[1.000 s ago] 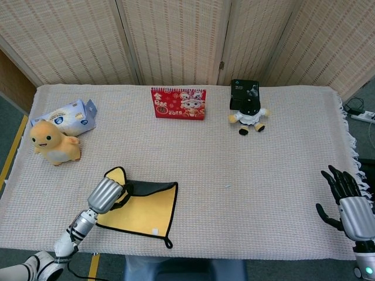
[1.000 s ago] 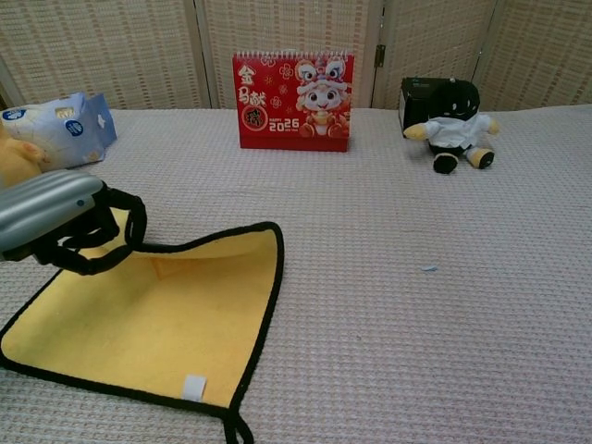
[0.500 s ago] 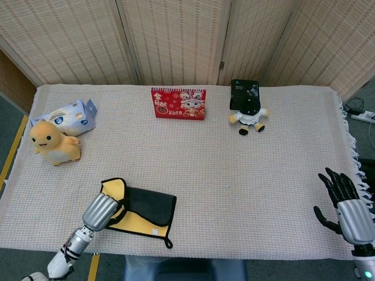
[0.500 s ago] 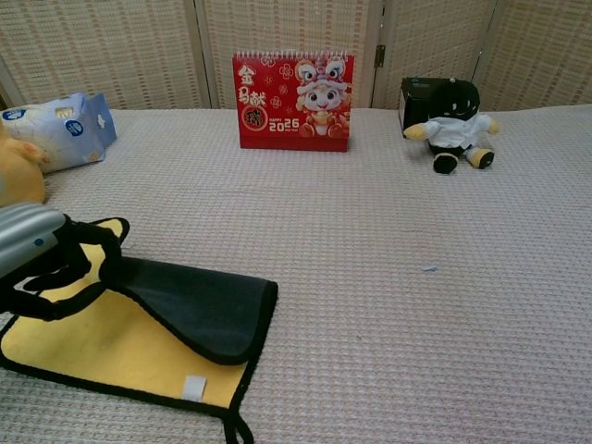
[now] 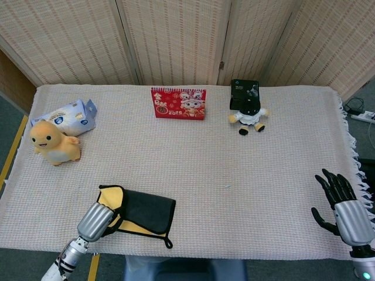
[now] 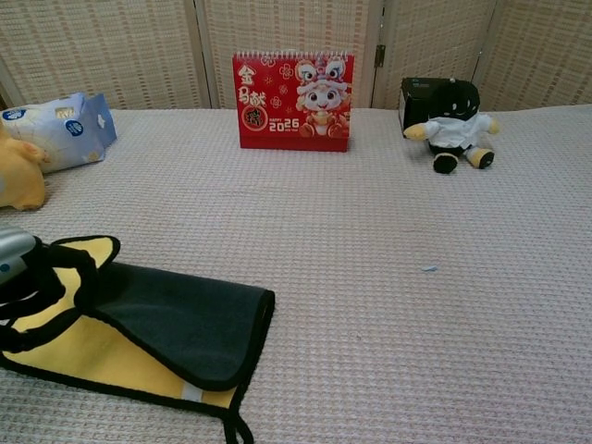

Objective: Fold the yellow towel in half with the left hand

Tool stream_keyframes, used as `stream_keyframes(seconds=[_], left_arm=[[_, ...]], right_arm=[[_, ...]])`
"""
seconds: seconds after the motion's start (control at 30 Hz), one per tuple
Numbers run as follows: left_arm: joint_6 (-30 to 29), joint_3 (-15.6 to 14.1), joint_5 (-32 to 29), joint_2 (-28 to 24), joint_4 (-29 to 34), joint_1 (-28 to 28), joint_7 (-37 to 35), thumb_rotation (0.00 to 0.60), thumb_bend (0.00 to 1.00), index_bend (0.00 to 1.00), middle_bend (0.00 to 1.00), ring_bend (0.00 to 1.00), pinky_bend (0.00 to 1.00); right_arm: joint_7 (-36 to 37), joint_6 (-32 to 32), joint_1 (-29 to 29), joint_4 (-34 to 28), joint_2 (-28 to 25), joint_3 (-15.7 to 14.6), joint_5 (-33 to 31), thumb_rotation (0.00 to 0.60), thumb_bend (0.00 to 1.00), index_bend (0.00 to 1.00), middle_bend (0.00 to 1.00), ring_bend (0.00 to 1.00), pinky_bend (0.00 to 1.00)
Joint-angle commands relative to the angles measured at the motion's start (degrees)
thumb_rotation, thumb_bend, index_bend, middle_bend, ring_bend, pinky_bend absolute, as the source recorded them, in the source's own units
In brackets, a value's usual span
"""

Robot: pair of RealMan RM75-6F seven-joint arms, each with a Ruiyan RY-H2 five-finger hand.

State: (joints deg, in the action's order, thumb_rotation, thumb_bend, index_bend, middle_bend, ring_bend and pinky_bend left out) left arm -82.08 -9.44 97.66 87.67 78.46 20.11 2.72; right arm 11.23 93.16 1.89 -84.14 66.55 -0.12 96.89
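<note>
Towel: the yellow towel [image 5: 140, 213] lies at the near left edge of the counter [image 5: 234, 175], dark underside turned over most of it.
Left hand: the left hand [image 5: 96, 219] pinches the folded-over edge at the towel's left end.
Right hand: the right hand [image 5: 345, 205] hovers over the counter's near right corner, fingers spread, empty.
Progress: fold nearly down; a yellow strip shows along the front, so laying flat and letting go look left.

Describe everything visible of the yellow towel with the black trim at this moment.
The yellow towel with black trim lies at the table's near left edge, folded over so its dark grey back faces up and covers most of it; a yellow strip shows along the near side. It looks like soft microfibre, with a small white tag and a black hanging loop at the near corner. The left hand holds its left end, where one yellow corner curls up.
</note>
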Motion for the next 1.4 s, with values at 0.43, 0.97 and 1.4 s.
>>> stream_keyframes(seconds=[0.43, 0.97, 1.4], left_arm=[[1.20, -0.24, 0.74, 0.33, -1.31, -1.74, -1.92, 0.600, 0.51, 0.35, 1.00, 1.00, 1.00], [3.39, 5.64, -4.40, -4.11, 1.12, -0.66, -7.06, 0.600, 0.38, 0.36, 1.00, 1.00, 1.00], [20.86, 10.30, -13.11, -9.28, 5.15, 7.68, -5.65, 0.600, 0.46, 0.41, 1.00, 1.00, 1.00]], right_arm=[[-0.43, -0.38, 0.26, -0.03, 0.33, 0.04, -0.28, 0.600, 0.44, 0.00, 0.00, 0.00, 0.00], [-0.24, -0.47, 0.36, 0.00, 0.31, -0.10, -0.26, 0.600, 0.44, 0.00, 0.00, 0.00, 0.00], [-0.39, -2.01, 0.89, 0.18, 0.49, 0.14, -1.47, 0.600, 0.44, 0.00, 0.00, 0.00, 0.00]])
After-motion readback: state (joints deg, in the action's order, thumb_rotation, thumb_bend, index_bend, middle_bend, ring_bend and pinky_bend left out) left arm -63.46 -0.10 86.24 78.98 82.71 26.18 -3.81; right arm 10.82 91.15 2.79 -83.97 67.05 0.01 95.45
